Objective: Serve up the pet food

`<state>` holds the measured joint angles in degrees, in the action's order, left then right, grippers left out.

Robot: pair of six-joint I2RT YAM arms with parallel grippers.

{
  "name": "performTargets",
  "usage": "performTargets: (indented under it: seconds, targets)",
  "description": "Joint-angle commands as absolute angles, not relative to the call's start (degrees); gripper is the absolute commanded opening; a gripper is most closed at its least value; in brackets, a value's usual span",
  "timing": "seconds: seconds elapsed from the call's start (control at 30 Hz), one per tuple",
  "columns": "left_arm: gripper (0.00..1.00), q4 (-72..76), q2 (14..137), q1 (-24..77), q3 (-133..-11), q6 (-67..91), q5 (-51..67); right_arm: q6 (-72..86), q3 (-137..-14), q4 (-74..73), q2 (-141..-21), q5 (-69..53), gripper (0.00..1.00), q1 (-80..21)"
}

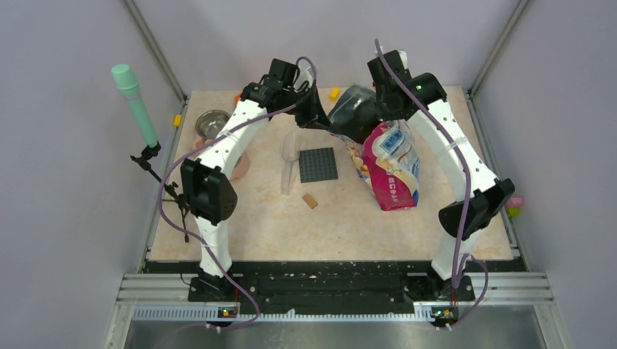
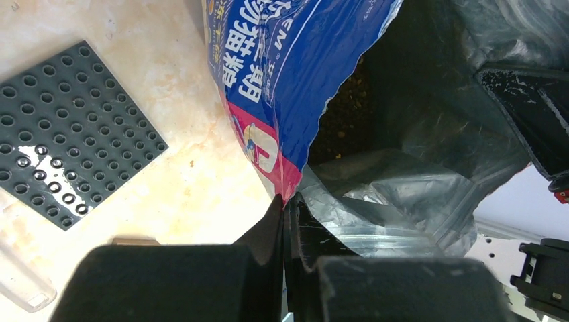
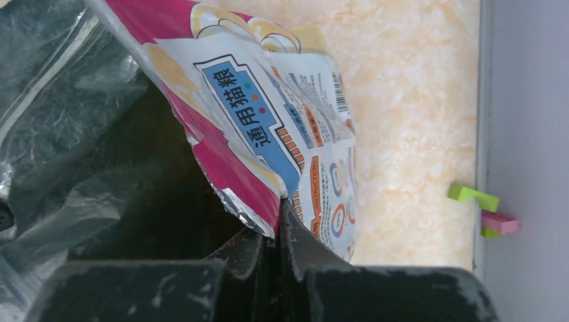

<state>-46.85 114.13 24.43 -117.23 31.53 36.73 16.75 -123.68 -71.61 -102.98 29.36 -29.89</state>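
Note:
The pink-and-blue pet food bag (image 1: 391, 166) stands on the table with its mouth held wide at the top. Dark kibble (image 2: 341, 114) shows dimly inside the silver-lined opening. My left gripper (image 1: 321, 121) is shut on the left rim of the mouth, pinching the pink corner (image 2: 287, 203). My right gripper (image 1: 391, 109) is shut on the opposite rim, and the foil edge sits between its fingers (image 3: 279, 213). The bag's printed side (image 3: 282, 121) faces the right wrist camera. My right gripper's dark body (image 2: 530, 114) appears across the opening in the left wrist view.
A metal bowl (image 1: 212, 123) sits at the far left. A clear scoop (image 1: 289, 156), a dark grey studded plate (image 1: 318, 165) and a small tan block (image 1: 311, 201) lie left of the bag. Green (image 3: 473, 195) and pink (image 3: 500, 223) bricks rest by the right wall.

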Motion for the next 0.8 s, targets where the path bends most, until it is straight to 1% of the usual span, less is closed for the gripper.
performTargets:
  seconds: [0.0, 0.23, 0.4, 0.53, 0.67, 0.77]
  targets:
    - [0.0, -47.2, 111.5, 23.6, -117.2, 28.9, 32.2, 19.5, -118.9, -65.1, -96.2, 25.7, 0.0, -31.6]
    - [0.0, -50.0, 109.7, 24.5, -107.2, 24.4, 29.5, 22.9, -104.8, -62.1, -92.3, 24.8, 0.0, -37.1]
    - [0.0, -49.7, 111.8, 28.2, -105.1, 23.7, 28.6, 23.6, -99.0, -63.0, -91.5, 30.2, 0.0, -36.8]
    - [0.0, -47.3, 117.6, 32.2, -110.0, 25.2, 30.6, 23.2, -97.0, -62.8, -90.8, 30.2, 0.0, -31.0]
    - [0.0, -46.5, 125.4, 36.1, -119.2, 27.4, 33.2, 22.3, -96.4, -62.1, -89.9, 32.0, 0.0, -25.2]
    - [0.0, -43.1, 129.7, 38.2, -124.3, 30.6, 35.7, 22.2, -96.4, -61.8, -89.9, 34.7, 0.0, -21.6]
